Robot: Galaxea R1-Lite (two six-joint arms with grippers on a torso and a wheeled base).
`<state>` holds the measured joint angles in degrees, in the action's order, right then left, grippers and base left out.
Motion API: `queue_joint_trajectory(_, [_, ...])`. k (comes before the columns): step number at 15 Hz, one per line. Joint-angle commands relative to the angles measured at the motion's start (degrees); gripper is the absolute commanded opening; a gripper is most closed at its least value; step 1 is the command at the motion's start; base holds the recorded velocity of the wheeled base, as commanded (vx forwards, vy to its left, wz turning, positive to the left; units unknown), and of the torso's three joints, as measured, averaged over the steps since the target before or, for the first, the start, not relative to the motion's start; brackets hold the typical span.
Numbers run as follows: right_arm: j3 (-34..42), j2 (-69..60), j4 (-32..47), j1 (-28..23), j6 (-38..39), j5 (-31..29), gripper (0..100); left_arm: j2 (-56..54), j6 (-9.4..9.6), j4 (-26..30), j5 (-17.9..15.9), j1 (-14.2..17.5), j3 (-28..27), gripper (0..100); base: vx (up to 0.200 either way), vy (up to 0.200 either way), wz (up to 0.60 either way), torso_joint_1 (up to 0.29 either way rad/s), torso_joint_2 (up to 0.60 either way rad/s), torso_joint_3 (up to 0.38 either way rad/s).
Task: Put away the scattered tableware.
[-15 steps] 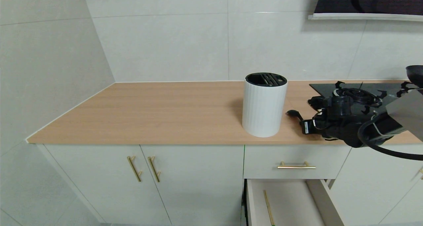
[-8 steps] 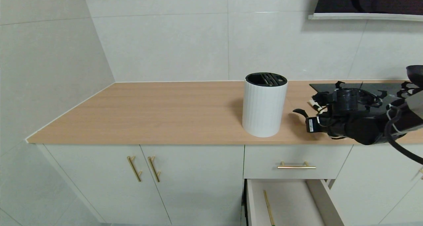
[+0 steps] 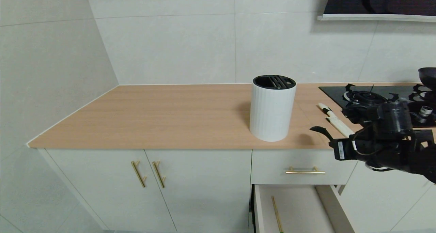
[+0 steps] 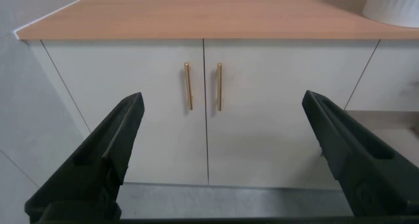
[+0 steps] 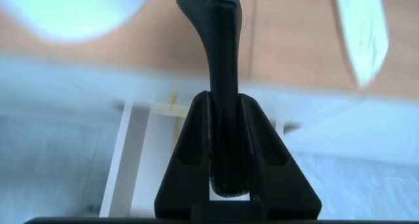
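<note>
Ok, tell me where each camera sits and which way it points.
Head view: on the robot's head, facing forward and down at the countertop, white holder, knife and stove; right gripper at the right.
Left wrist view: low before the cabinet doors, facing them between the open left gripper.
Right wrist view: at the counter's front edge, looking past the shut right gripper at knife and open drawer.
Shared: holder in all three; knife and drawer in head and right wrist.

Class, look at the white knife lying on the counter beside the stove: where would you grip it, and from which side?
From straight above, pinching across its narrow width near mid-length: the white knife lies flat on the counter, so only its long sides are free. I cannot tell which end is the handle.
</note>
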<state>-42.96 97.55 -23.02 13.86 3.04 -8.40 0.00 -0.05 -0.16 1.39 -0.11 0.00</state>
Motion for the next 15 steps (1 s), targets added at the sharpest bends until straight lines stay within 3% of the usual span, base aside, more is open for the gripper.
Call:
queue_joint_trajectory(1, [7.3,-9.0,-1.6,0.8,0.0,-0.4,0,0.1,-0.04,0.0,0.0,0.0,0.0,100,0.000,0.000,0.00,0.000,0.00,0.000])
queue_joint_trajectory(4, [11.4,-15.4,-3.1,0.8,0.1,0.0,0,0.1,-0.04,0.0,0.0,0.0,0.0,100,0.000,0.000,0.00,0.000,0.00,0.000])
queue_joint_trajectory(10, [12.1,-10.2,-4.0,0.9,-0.3,0.2,0,0.1,-0.04,0.0,0.0,0.0,0.0,100,0.000,0.000,0.00,0.000,0.00,0.000])
queue_joint_trajectory(15, [12.7,-6.8,-4.6,4.2,-0.2,-0.1,0,0.1,-0.04,0.0,0.0,0.0,0.0,100,0.000,0.000,0.00,-0.034,0.07,0.044])
